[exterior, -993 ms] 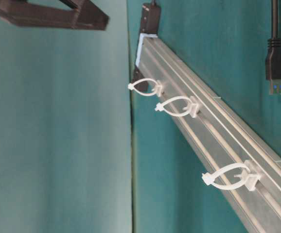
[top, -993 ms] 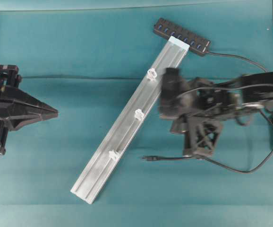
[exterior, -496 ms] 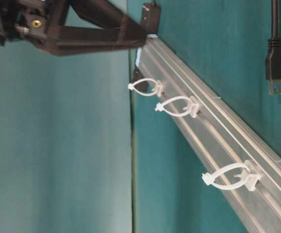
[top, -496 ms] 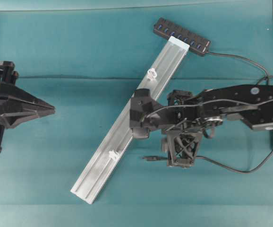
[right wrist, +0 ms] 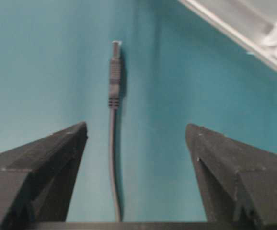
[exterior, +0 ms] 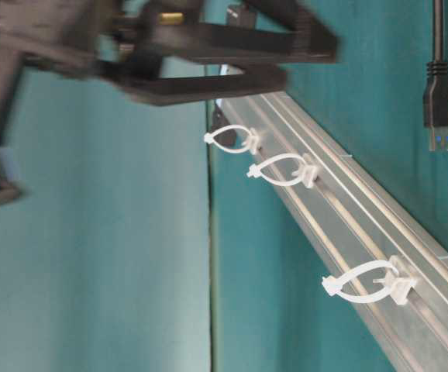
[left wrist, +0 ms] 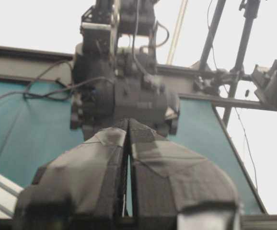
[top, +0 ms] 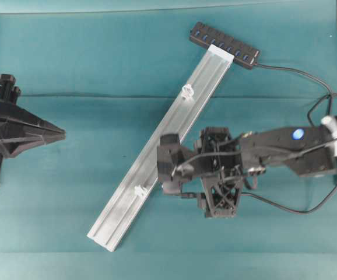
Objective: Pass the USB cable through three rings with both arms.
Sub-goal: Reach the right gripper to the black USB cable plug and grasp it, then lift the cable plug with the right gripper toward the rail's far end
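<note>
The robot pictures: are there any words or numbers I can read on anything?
No readable text anywhere.
Black hub bar: only blue ports, no letters show.
Silver rail: plain, no markings.
Cable plug: no label visible.
Body of the other arm, seen from the left wrist camera: a small pale mark, too blurred to read.

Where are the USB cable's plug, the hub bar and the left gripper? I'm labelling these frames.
USB cable (right wrist: 113, 72): right wrist view, on its plug.
Hub bar (top: 224, 44): overhead view, mid-body.
Left gripper (top: 61, 136): overhead view, at its closed tips.
</note>
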`<action>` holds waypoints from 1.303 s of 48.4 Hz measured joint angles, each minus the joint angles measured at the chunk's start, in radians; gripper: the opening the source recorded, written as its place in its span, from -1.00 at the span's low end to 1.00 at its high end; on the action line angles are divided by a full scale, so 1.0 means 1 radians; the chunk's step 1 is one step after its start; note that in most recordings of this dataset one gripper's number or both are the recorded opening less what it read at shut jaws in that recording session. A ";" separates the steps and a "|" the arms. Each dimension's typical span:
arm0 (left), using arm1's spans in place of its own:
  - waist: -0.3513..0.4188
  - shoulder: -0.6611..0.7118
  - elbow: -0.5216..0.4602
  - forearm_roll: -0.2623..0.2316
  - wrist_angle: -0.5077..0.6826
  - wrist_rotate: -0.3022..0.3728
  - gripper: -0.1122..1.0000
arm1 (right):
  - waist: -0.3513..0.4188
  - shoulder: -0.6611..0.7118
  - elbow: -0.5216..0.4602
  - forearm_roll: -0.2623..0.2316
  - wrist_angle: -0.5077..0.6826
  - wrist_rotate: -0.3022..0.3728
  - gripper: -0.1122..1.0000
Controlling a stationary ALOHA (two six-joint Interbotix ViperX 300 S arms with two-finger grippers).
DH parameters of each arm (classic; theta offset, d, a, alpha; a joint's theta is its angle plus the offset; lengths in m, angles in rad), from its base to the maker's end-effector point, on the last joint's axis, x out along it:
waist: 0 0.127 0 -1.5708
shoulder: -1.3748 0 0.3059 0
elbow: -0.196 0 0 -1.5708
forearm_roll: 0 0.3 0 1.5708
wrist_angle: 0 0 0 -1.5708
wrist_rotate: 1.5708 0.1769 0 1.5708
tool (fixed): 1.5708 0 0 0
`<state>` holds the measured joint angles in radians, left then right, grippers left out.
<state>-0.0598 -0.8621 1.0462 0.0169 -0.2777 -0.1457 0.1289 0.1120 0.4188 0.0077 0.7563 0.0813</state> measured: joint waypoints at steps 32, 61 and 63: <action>0.000 -0.002 0.000 0.000 0.000 0.000 -0.81 | 0.023 0.100 0.074 -0.005 -0.127 0.005 0.64; 0.000 -0.003 0.000 0.000 0.000 -0.008 -0.81 | 0.023 0.114 0.077 -0.005 -0.147 0.008 0.45; 0.000 -0.003 0.000 0.002 0.000 -0.008 -0.81 | 0.025 0.114 0.077 -0.005 -0.147 0.008 0.37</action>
<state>-0.0598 -0.8652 1.0462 0.0184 -0.2777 -0.1534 0.1534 0.2255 0.4955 0.0031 0.6090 0.0890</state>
